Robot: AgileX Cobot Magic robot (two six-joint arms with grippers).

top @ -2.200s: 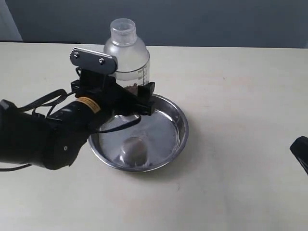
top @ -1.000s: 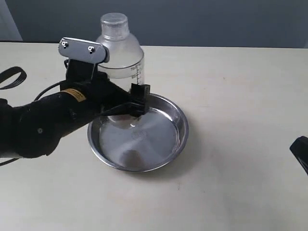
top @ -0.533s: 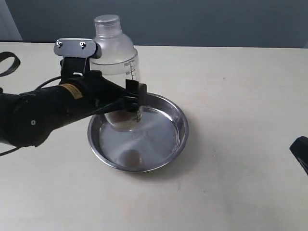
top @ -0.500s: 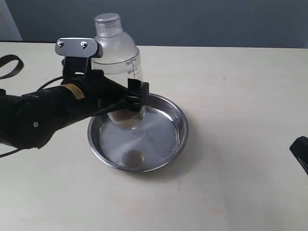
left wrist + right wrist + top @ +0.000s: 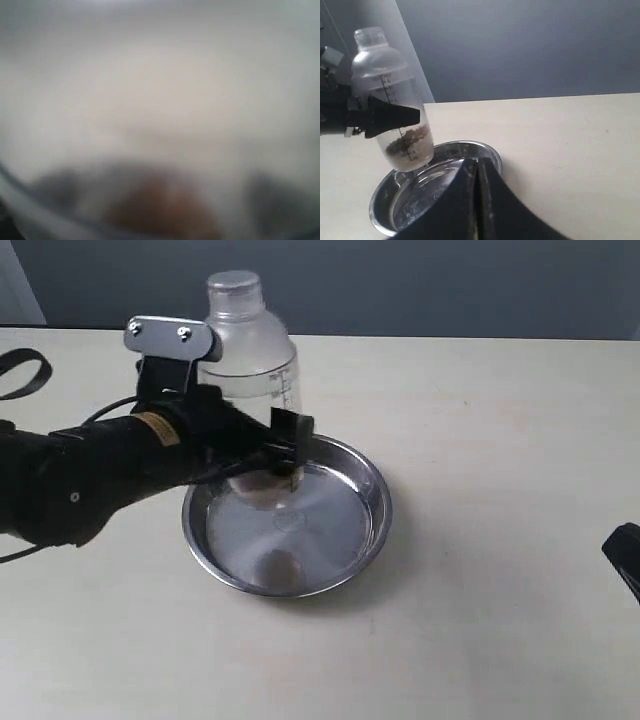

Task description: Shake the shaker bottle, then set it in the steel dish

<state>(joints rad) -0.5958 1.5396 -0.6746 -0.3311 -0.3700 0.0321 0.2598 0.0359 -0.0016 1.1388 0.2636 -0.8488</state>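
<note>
Exterior view first: the shaker bottle [image 5: 250, 350] has swung back toward the steel dish [image 5: 376, 502] after drifting away from it over the last second, and it has stayed off the metal throughout. We read that side-to-side travel as the approach to the set-down, not a shake. The left gripper [image 5: 270, 452] is clamped round the bottle's lower body, where the brown grains sit. In the right wrist view the bottle is tilted, its base hanging just above the dish's rim on the side nearest the left arm, not touching. The left wrist view is only blur with a brown patch. The right gripper [image 5: 477, 172] sits well away from the dish, fingers pressed together and empty. Placing is not yet done: we judge the bottle must come upright over the dish's middle, then go down.
</note>
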